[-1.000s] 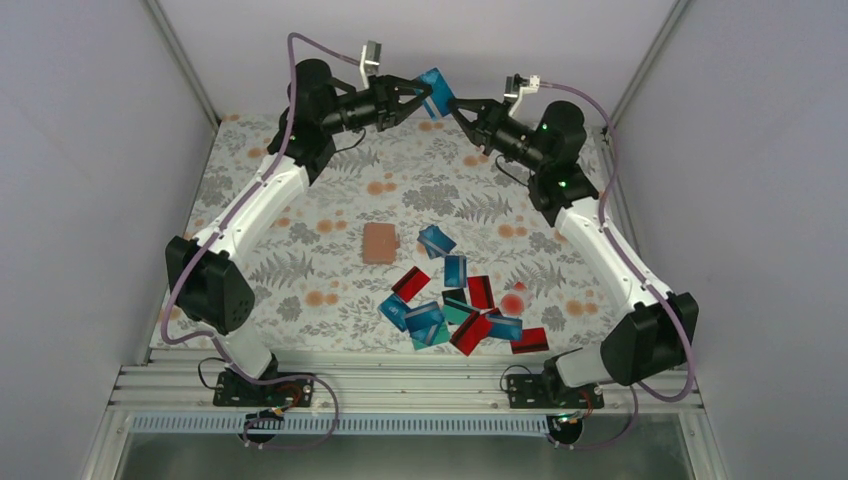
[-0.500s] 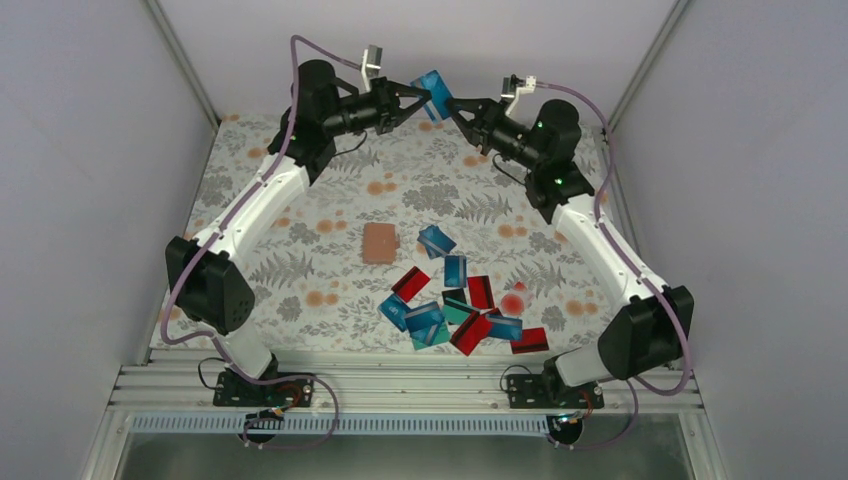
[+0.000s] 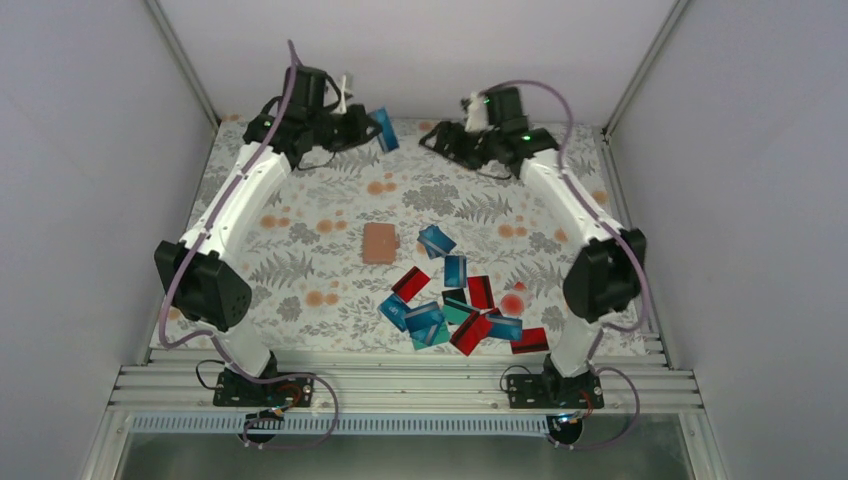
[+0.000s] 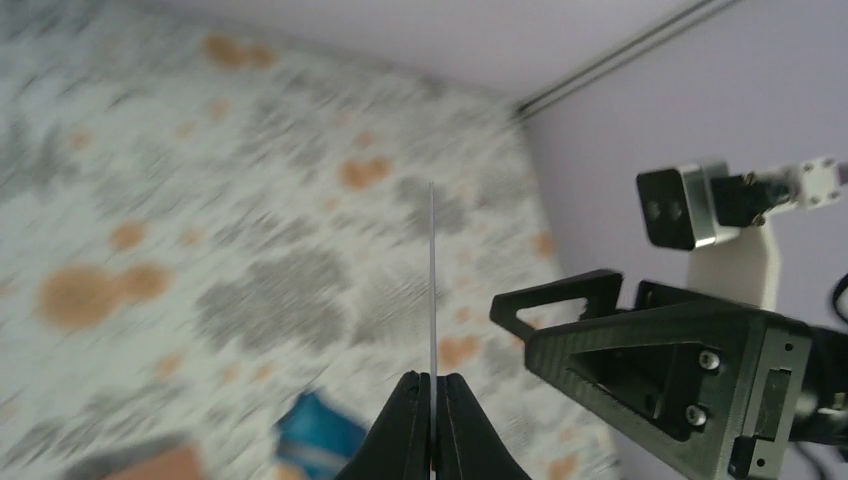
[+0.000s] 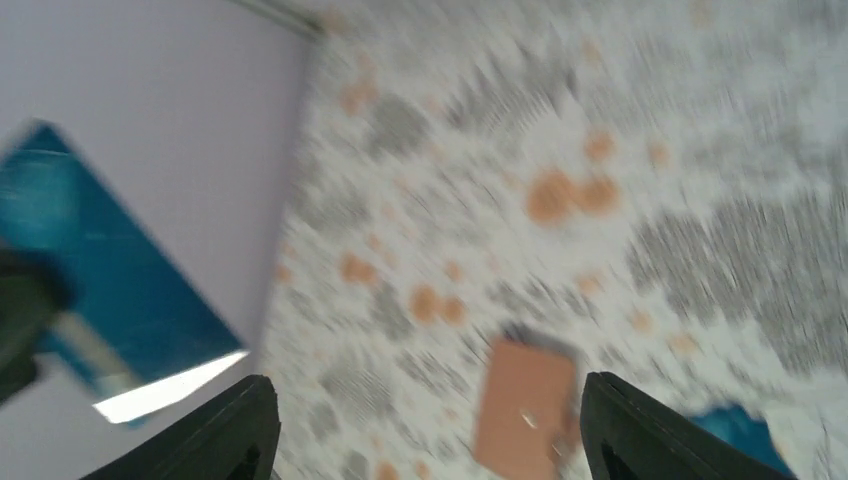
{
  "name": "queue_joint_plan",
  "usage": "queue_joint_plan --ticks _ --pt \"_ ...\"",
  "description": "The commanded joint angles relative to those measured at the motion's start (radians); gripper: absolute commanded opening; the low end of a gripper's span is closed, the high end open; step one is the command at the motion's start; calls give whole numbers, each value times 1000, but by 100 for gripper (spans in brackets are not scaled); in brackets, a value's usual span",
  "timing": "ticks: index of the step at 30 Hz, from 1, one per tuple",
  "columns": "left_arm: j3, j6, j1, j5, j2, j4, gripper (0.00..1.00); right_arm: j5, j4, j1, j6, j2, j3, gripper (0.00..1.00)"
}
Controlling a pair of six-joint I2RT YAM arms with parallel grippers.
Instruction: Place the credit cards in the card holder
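**Card holder**: tan sleeve, lying flat on the floral table, about mid-table. It sits just left of the card heap and well apart from both grippers. No card shows at its mouth. Whether any is already inside cannot be told.

**Credit cards**: loose heap of blue, teal and red, right of the holder and toward the near edge. Some eleven can be counted, but several overlap, so the count is unsure. The nearest, a blue one, lies just beside the holder's right edge, apart from it.

**Blue card**: single item, off the table, held aloft at the far end, well apart from the holder. The left wrist view shows it edge-on, a thin line rising from the fingertips.

**Left gripper**: jaws pinched narrow on the left edge of the blue card.

**Right gripper**: jaws spread wide with nothing between them. It faces the held card from near by and does not touch it.

**Status, as judged:** early. One card is in hand and none is visibly stowed. The whole heap is left to do. The holder lies unheld, so the free gripper will likely have to steady it when the card goes in.
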Motion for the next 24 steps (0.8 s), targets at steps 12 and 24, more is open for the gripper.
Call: queue_joint_plan --ticks 12,24 --pt "-206 224 19 -209 62 -263 2 203 -306 228 -306 354 20 75" --pt "-247 278 30 -181 61 -240 2 304 -437 295 -274 510 198 54"
